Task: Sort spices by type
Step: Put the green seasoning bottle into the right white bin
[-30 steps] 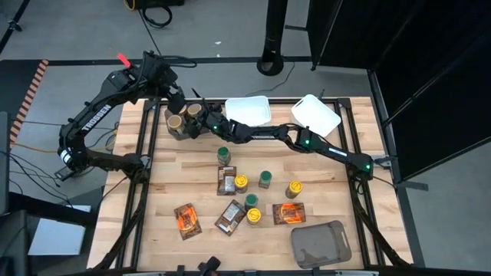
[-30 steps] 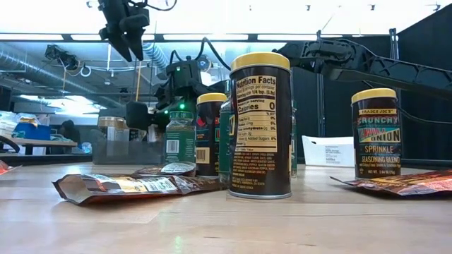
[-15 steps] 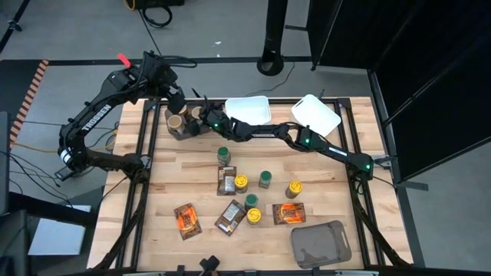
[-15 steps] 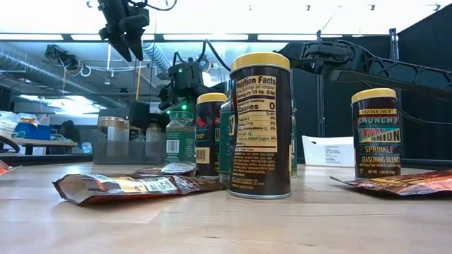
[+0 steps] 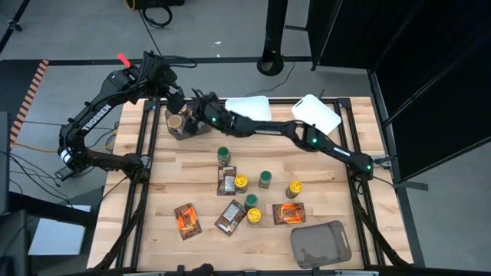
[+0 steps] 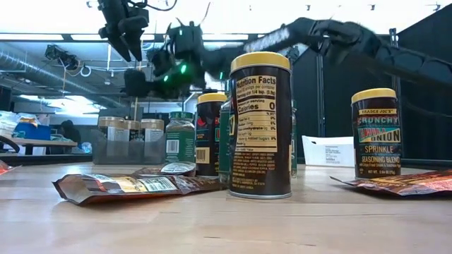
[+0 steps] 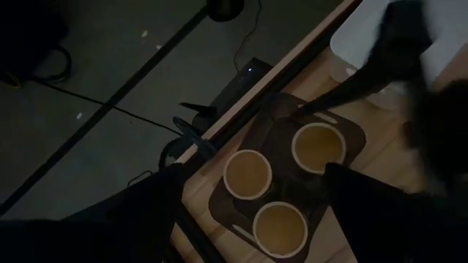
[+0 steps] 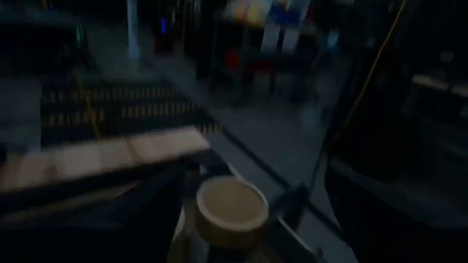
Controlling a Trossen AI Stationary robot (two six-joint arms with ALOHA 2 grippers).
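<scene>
The right claw point(image 5: 198, 103) hung above the brown-grey bin point(image 7: 225, 213) at the bench's point(image 5: 192, 165) far left corner, its arm stretched long and low across the far side of the bench from the right edge; in the right wrist view one tan-lidded jar point(image 8: 232, 210) sat directly under its fingers, which stood apart and gripped nothing. The left wrist view showed three tan-lidded jars point(image 7: 248, 174) standing upright and close together in that bin. Every unsorted spice lay toward the near side of the bench from this claw: the nearest was the green-lidded jar point(image 5: 223, 155), just past the bin and upright, with the brown packet point(image 5: 225, 179) and a yellow-lidded jar point(image 5: 241, 182) beside it, and farther on two more green-lidded jars point(image 5: 265, 179), two more yellow-lidded jars point(image 5: 293, 188), two orange packets point(image 5: 185, 218) and a second brown packet point(image 5: 229, 217) lying flat. By my judgement the right arm was the likelier to take that nearest green-lidded jar, drawing back and down. The left claw point(image 5: 176, 100) waited high just beside the same bin, its arm folded at the bench's left edge, and its fingers looked spread with nothing between them. A second grey bin point(image 5: 321, 243) sat at the near right, two white trays point(image 5: 250, 109) at the far side.
</scene>
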